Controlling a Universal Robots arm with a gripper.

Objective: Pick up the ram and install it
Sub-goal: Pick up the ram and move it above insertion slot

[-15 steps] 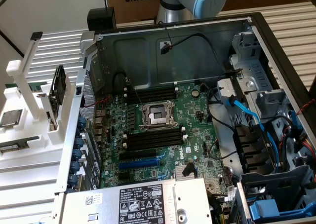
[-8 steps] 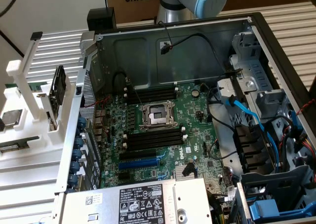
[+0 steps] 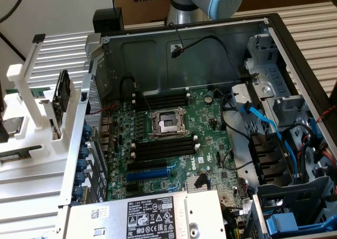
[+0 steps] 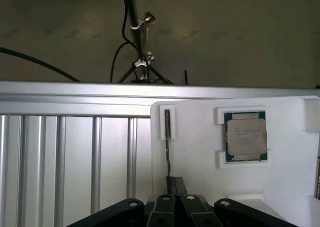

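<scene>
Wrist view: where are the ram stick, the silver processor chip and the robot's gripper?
ram (image 4: 167,132), wrist view, on its thin edge, seen side-on.
processor chip (image 4: 245,136), wrist view, on the middle of its silver lid.
gripper (image 4: 176,185), wrist view, midway between its shut fingertips.

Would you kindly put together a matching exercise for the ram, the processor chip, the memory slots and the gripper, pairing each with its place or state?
Things:
1. ram
2. processor chip
3. memory slots
4. gripper

Places or states:
A. black and empty, on the motherboard
B. shut
C. standing on edge in a narrow slot of the white holder
D. lying flat, silver face up, in the white holder

Pairs: 1-C, 2-D, 3-A, 4-B
</scene>
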